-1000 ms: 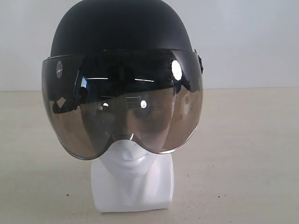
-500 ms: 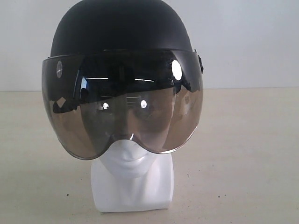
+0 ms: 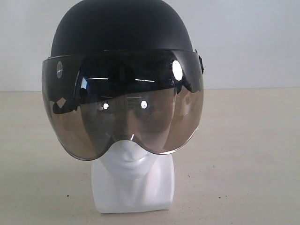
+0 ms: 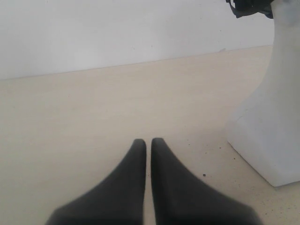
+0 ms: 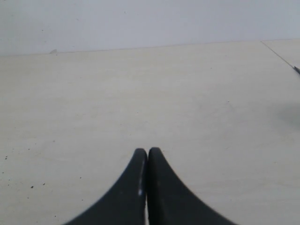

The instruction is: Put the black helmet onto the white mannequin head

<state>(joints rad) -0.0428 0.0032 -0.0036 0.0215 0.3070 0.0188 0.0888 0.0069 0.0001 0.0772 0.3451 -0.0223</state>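
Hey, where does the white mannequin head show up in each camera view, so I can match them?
Exterior view: white mannequin head at centre, chin, neck and base showing below the black helmet.
Left wrist view: white mannequin head, neck and base only, at the frame edge, beside the left gripper.
Right wrist view: not in it.
Shared landmark: the pale table meeting the white wall.

Probably a lab or robot test stand. Pale, lightly speckled table (image 4: 70, 108) running flat ahead of the left pincer (image 4: 148, 143) and the right pincer (image 5: 147, 152), meeting a plain white wall (image 4: 117, 33) well beyond the tips. Set near the left pincer, ahead and off to its side, as a staged prop: glossy white head (image 4: 272, 117) on a block base, wearing a helmet (image 3: 122, 28). Same table and wall behind the prop in the exterior view; even, flat light all over.
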